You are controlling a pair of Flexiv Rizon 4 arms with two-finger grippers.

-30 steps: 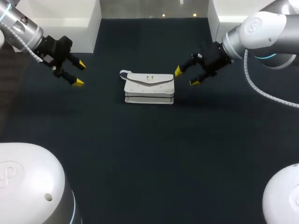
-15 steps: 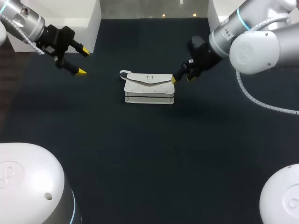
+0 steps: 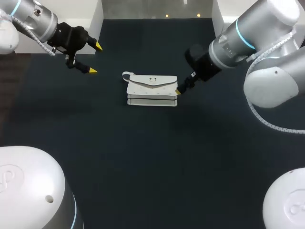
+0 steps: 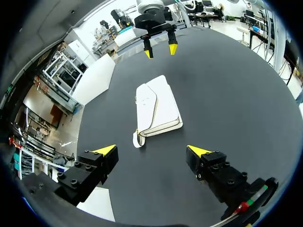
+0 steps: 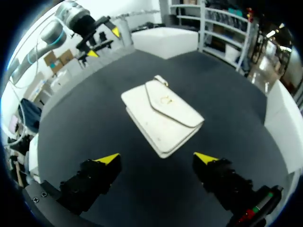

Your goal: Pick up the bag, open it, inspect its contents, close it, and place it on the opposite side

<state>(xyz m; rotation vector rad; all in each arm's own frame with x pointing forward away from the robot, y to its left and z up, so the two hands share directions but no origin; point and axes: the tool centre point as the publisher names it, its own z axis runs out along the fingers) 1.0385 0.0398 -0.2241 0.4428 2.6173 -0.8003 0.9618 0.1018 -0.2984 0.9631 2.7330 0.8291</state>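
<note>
Handbag (image 3: 152, 89): white, flap shut, lying mid-table.
Right gripper (image 5: 156, 158): just beside the bag's right end. The head view shows one yellow tip; its wrist view shows both, spread apart.
Left gripper (image 3: 95, 58): farther off, fingers spread.
Count: one handbag, two grippers.

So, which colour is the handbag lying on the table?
The handbag is off-white, with a small metal clasp on its flap; the right wrist view shows it best.

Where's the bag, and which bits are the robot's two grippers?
Bag (image 3: 152, 86), head view, on its flap.
Left gripper (image 3: 95, 58), head view, midway between its yellow tips.
Right gripper (image 5: 156, 158), right wrist view, midway between its yellow tips.
</note>
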